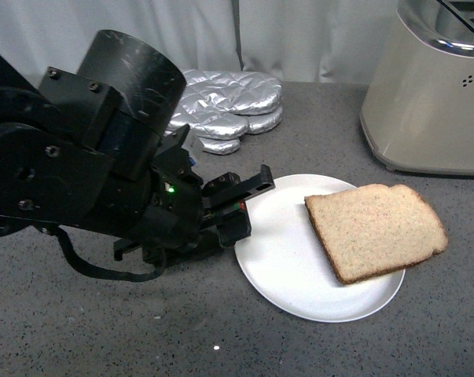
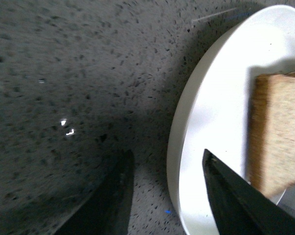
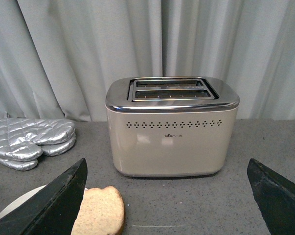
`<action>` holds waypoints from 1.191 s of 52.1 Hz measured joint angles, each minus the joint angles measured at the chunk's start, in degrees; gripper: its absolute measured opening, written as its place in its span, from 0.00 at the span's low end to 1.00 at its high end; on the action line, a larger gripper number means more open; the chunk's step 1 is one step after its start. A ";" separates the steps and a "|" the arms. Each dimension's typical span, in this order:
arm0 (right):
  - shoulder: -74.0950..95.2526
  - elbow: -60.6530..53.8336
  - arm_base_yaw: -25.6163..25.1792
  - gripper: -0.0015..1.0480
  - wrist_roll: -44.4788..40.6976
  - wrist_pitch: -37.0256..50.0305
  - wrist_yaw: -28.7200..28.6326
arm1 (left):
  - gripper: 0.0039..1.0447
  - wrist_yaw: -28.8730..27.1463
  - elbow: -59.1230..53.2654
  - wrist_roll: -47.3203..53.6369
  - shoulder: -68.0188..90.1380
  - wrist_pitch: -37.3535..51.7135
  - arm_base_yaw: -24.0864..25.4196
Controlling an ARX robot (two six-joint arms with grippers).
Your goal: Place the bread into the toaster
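The bread [image 1: 374,229] is a light brown slice with a darker crust, lying flat on a round white plate [image 1: 284,259] and overhanging its right rim. The beige toaster [image 1: 429,94] stands at the back right, its chrome slots empty in the right wrist view [image 3: 170,126]. My left gripper [image 1: 252,196] is open and low at the plate's left rim; in the left wrist view [image 2: 167,161] one finger is over the plate, the other over the counter, with the bread [image 2: 279,137] just beyond. My right gripper [image 3: 167,181] is open, facing the toaster, and does not show in the front view.
Silver quilted oven mitts [image 1: 225,110] lie at the back, behind my left arm, and also show in the right wrist view [image 3: 30,142]. The surface is a dark grey speckled counter [image 1: 103,330]. A grey curtain [image 3: 88,49] hangs behind.
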 joint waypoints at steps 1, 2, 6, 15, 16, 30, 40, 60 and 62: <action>0.00 0.00 0.00 0.91 0.00 0.00 0.00 | 0.42 0.09 -0.26 0.11 -0.28 -0.07 0.28; 0.00 0.00 0.00 0.91 0.00 0.00 0.00 | 0.46 0.26 -0.83 0.35 -1.09 -0.28 0.90; 0.00 0.00 0.00 0.91 0.00 0.00 0.02 | 0.63 1.16 -4.44 1.79 -6.54 -1.31 5.31; 0.00 0.00 0.00 0.91 0.00 0.00 0.02 | 0.91 4.35 -12.00 7.72 -19.45 -7.13 18.58; 0.00 0.00 0.00 0.91 0.00 0.00 0.00 | 0.94 4.42 -12.83 8.44 -21.11 -8.17 20.76; 0.00 0.00 0.00 0.91 0.00 0.00 0.20 | 0.71 23.17 -33.68 28.96 -40.44 23.65 61.02; 0.00 0.00 0.00 0.91 -0.02 0.00 -0.20 | 0.44 30.99 -47.54 35.50 -65.31 29.16 70.95; 0.00 0.00 0.00 0.91 -0.02 0.00 0.13 | 0.03 -4.52 -49.16 37.57 -115.49 -13.38 36.39; 0.00 0.00 0.00 0.91 -0.02 0.00 0.11 | 0.03 -7.56 -49.16 37.59 -116.15 -13.94 33.79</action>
